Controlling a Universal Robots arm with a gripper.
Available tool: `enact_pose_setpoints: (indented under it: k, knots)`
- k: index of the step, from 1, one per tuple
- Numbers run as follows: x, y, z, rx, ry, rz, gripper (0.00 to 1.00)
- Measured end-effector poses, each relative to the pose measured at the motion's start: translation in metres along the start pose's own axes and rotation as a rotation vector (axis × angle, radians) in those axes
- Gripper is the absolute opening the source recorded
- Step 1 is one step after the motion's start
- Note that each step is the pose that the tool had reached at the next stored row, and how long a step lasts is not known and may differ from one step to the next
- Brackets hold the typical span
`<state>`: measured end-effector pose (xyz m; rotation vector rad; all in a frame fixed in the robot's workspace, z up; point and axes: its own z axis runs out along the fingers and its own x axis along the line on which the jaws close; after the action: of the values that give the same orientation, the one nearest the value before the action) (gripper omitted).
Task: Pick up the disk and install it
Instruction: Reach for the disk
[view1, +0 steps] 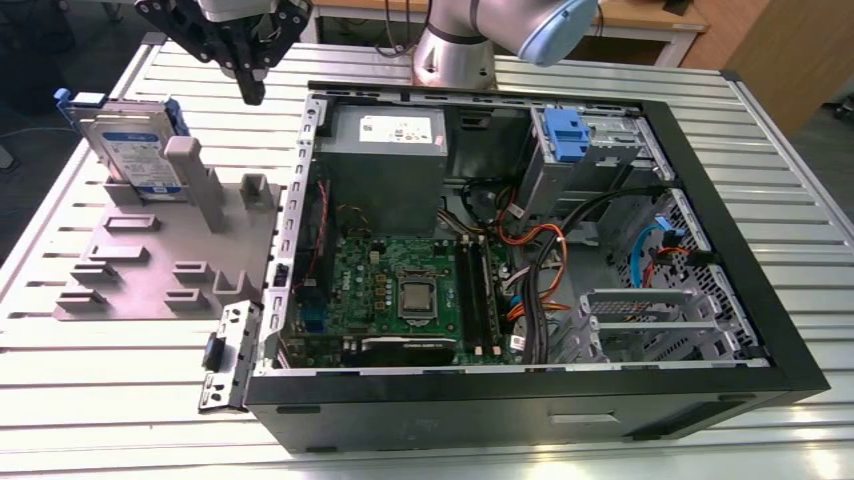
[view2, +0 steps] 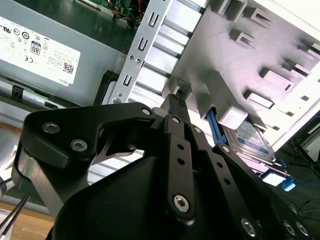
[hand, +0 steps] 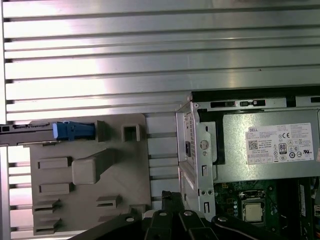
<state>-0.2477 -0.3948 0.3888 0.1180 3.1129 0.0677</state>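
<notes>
The disk (view1: 134, 150) stands upright on its edge in a slot of the grey fixture (view1: 147, 270), at the exterior view's left. It is silver with a white-and-blue label and blue rails. My black gripper (view1: 251, 92) hangs above the table between the fixture and the open computer case (view1: 747, 300), to the right of the disk and apart from it. Its fingers meet at the tip and hold nothing. In the second wrist view the disk (view2: 252, 140) lies beyond the gripper (view2: 175, 97). The first wrist view has the disk (hand: 30, 131) edge-on, away from the gripper (hand: 169, 196).
The case lies open on a slatted metal table (view1: 107, 400), with a motherboard (view1: 400, 290), cables and a grey power supply box (view1: 387, 150) inside. A drive bay with a blue tab (view1: 566, 135) sits at the case's far side. The arm's base (view1: 454, 50) stands behind the case.
</notes>
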Motion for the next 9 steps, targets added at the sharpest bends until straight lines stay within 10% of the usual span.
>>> enact_pose_setpoints:
  k: [9]
  knots:
    - [0.0,0.0,0.0,0.0,0.0001,0.0,0.11]
